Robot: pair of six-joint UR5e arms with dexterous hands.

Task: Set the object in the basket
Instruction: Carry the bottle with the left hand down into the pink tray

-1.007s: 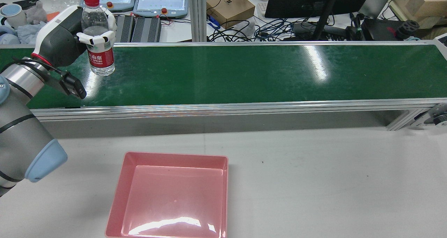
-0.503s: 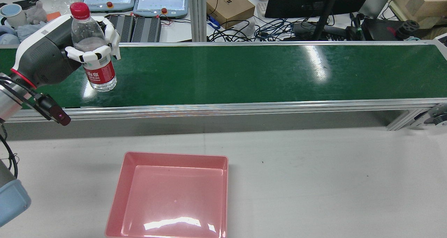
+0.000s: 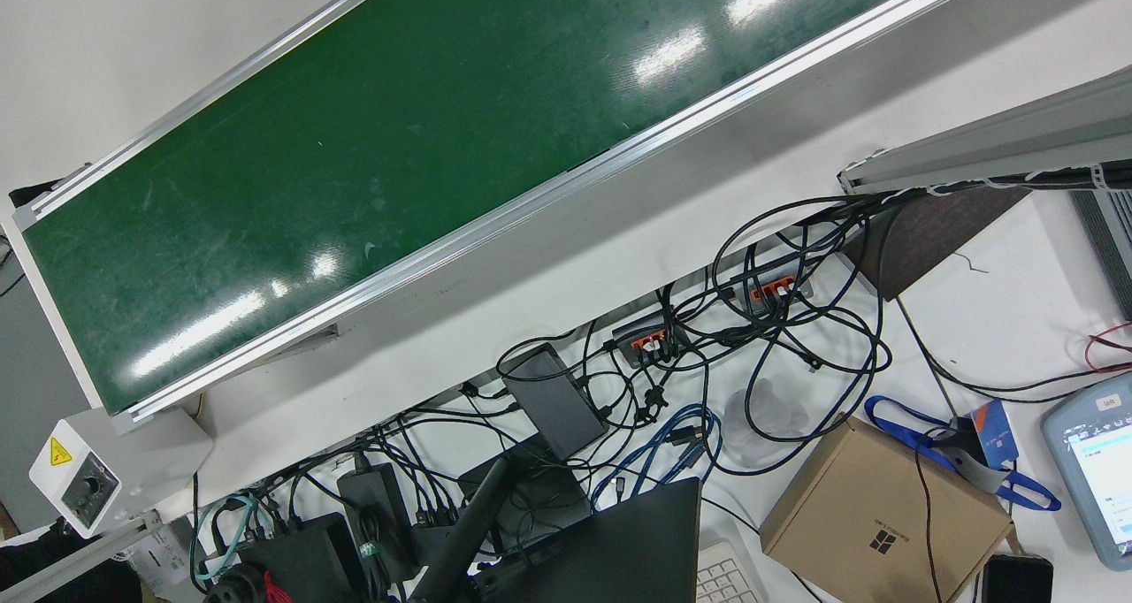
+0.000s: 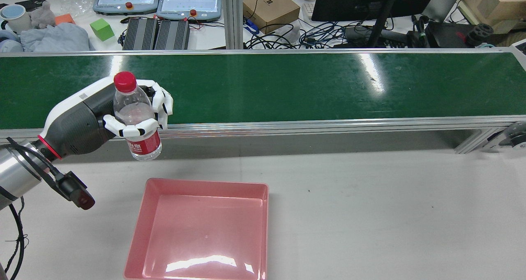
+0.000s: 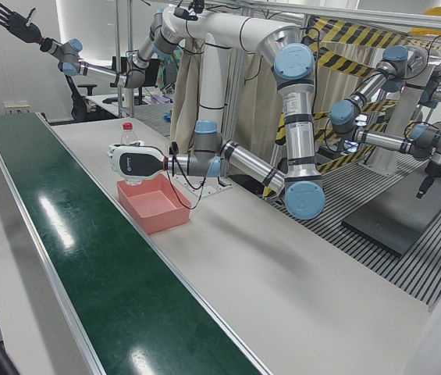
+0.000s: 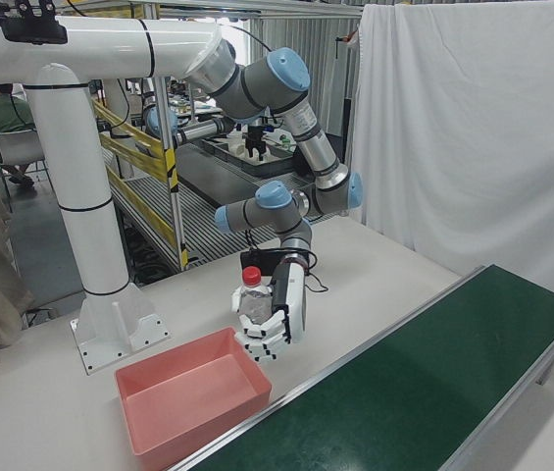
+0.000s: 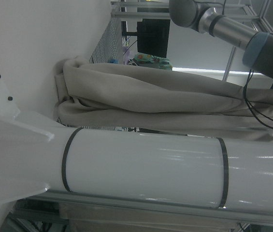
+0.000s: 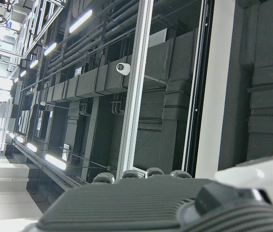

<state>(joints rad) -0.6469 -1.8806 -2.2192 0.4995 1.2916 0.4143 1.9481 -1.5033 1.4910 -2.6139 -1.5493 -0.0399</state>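
The pink basket [image 4: 204, 230] is lying open and empty, nothing blocking entry from above. Bare tabletop [image 4: 370, 214] is stretching right of the basket. Behind the basket, the conveyor's raised aluminium rail [image 4: 312, 126] is forming the one barrier.

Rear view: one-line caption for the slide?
Left hand carries an upright water bottle off the green conveyor toward the empty pink basket.

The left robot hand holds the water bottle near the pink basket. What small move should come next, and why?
Probably carry the water bottle a little further toward the robot, until it is over the pink basket. The left robot hand grips it upright, clear of the green conveyor belt, but in the rear view it hangs just beyond the basket's far rim, so releasing now could miss.
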